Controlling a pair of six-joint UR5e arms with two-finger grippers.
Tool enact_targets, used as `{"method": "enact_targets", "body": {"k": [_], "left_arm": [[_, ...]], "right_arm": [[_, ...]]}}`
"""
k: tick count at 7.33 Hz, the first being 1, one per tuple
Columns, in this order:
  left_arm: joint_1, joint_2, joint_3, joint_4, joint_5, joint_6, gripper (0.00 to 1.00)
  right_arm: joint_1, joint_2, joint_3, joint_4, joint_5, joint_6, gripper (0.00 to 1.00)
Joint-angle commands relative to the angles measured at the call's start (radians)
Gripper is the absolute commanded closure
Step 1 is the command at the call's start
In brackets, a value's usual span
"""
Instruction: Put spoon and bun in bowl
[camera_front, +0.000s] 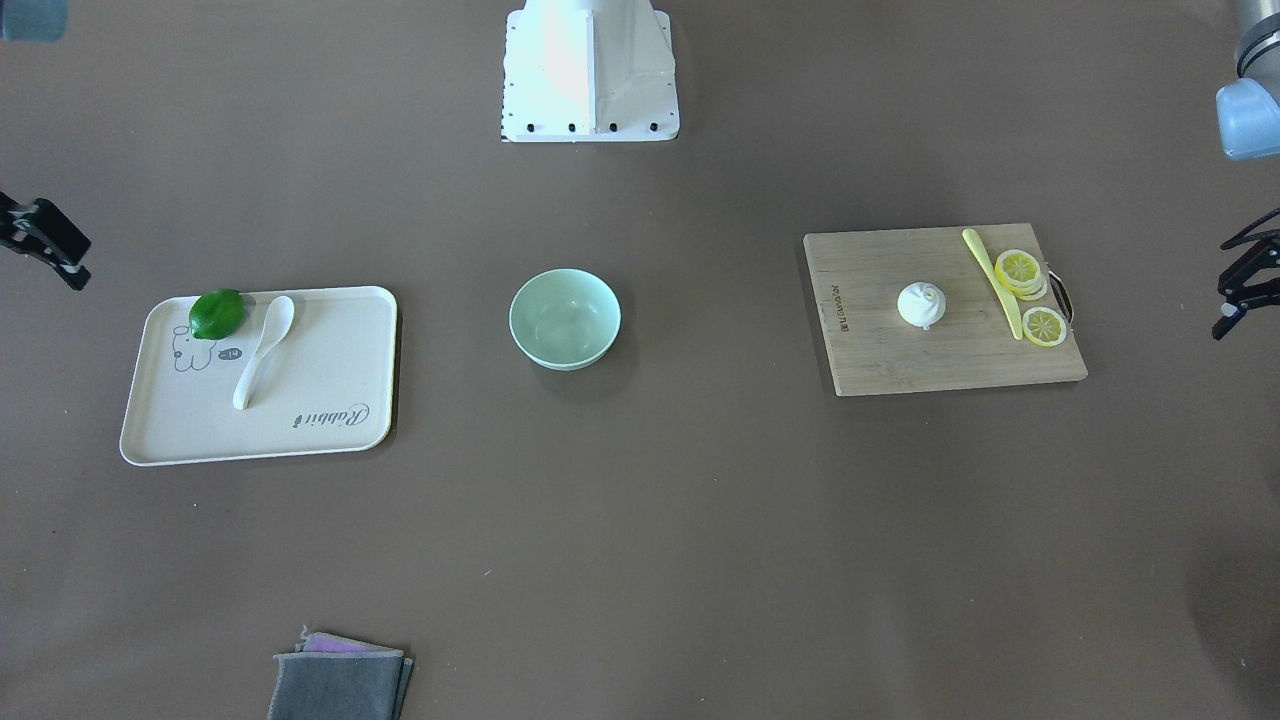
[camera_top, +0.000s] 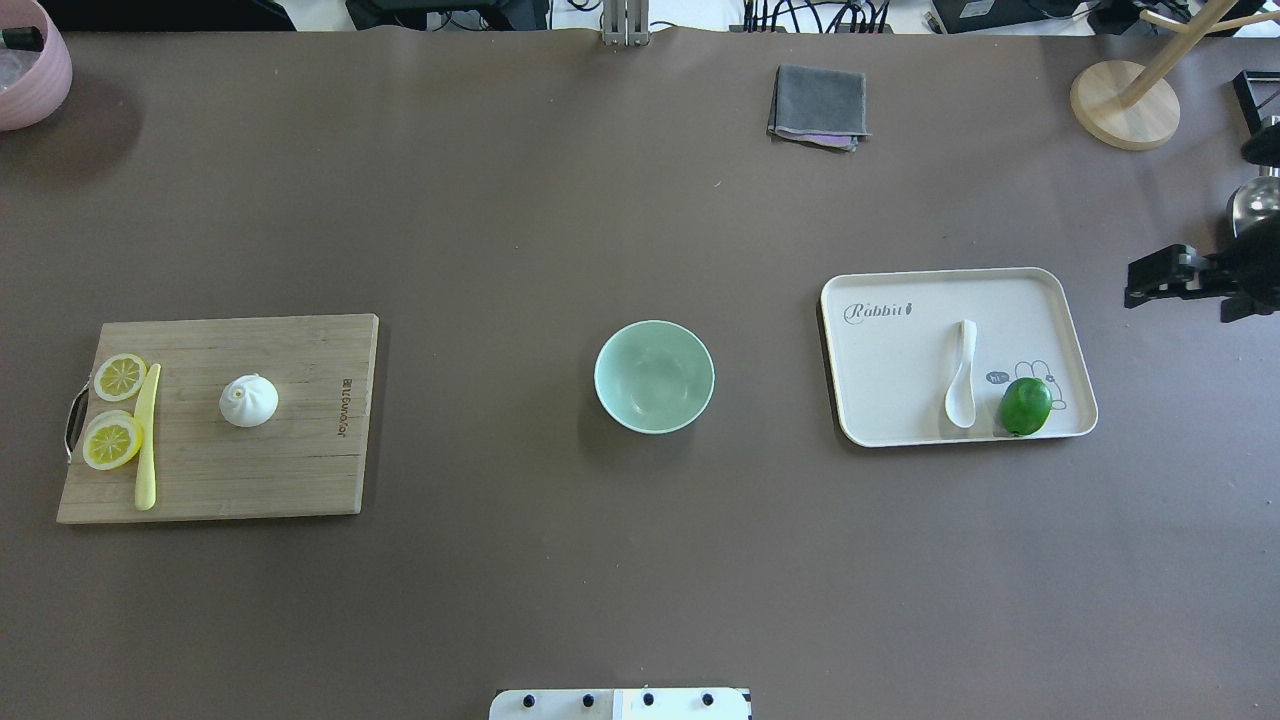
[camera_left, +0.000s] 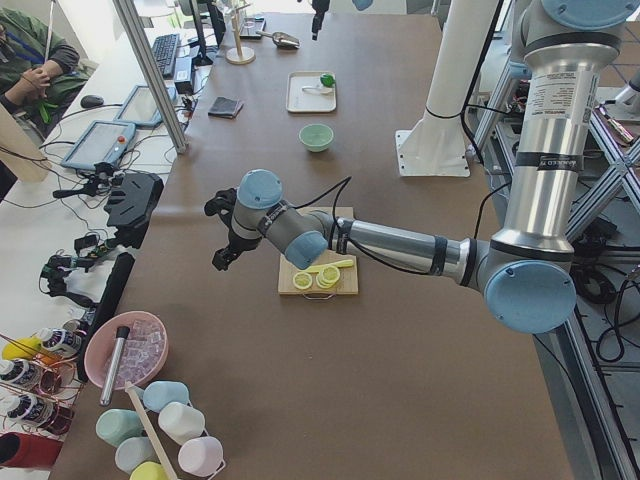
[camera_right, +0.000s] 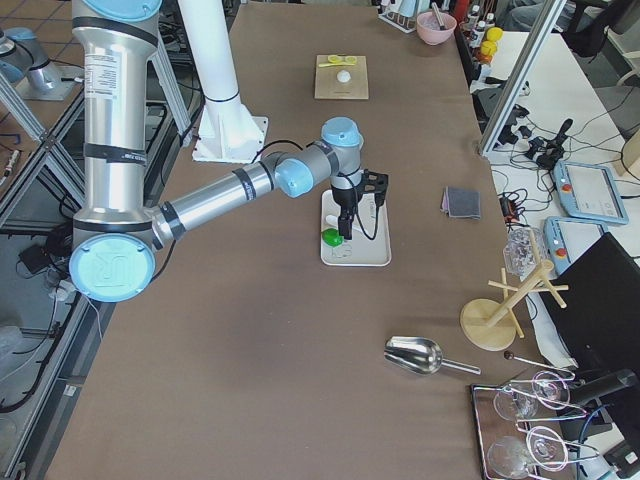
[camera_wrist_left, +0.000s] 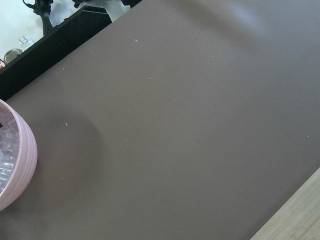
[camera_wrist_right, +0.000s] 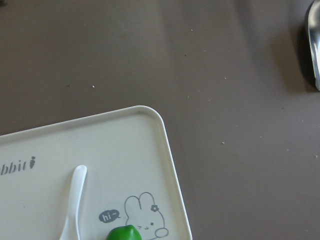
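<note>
Bowl (camera_top: 654, 380): stands upright and empty at mid-counter. Spoon (camera_top: 962, 375): lies on cream tray (camera_top: 890, 385) to the right, scoop toward the near side, just beside a lime (camera_top: 1025, 405), well apart from the bowl. Bun (camera_top: 248, 400): sits on wooden board (camera_top: 300, 460) to the left, pleats up, near a yellow knife (camera_top: 147, 440) and lemon slices (camera_top: 112, 440). Left gripper (camera_front: 1222, 288): hovers beyond the board's left end, jaws spread, holding nothing. Right gripper (camera_top: 1135, 285): hovers past the tray's far right corner, jaws apart, likewise empty.
</note>
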Motion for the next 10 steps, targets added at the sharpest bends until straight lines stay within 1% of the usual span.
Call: {"method": "enact_targets", "body": {"k": [1,2,3,5,6,7,8,9,10], "left_arm": [[0.000,0.005,-0.001,0.000,0.000,0.000,0.01],[0.000,0.007,0.000,-0.002,0.000,0.002,0.01],[0.000,0.007,0.000,-0.002,0.000,0.002,0.01],[0.003,0.007,0.002,-0.002,0.001,0.003,0.01],[0.005,0.007,0.003,-0.002,0.002,0.003,0.01],[0.005,0.007,0.003,-0.002,0.002,0.003,0.01],[0.005,0.007,0.003,-0.002,0.000,0.002,0.01],[0.006,0.010,0.003,-0.002,0.001,0.003,0.01],[0.006,0.011,0.003,-0.002,0.002,0.003,0.01]], "right_arm": [[-0.122,0.107,-0.082,0.018,-0.083,0.067,0.12],[-0.136,0.126,-0.105,0.019,-0.083,0.072,0.27],[-0.159,0.132,-0.125,0.051,-0.090,0.087,0.39],[-0.201,0.138,-0.221,0.218,-0.103,0.208,0.41],[-0.230,0.138,-0.255,0.270,-0.139,0.254,0.41],[-0.251,0.138,-0.271,0.295,-0.156,0.276,0.41],[-0.271,0.143,-0.274,0.295,-0.178,0.293,0.43],[-0.294,0.143,-0.286,0.295,-0.201,0.323,0.49],[-0.311,0.146,-0.288,0.297,-0.204,0.357,0.51]]}}
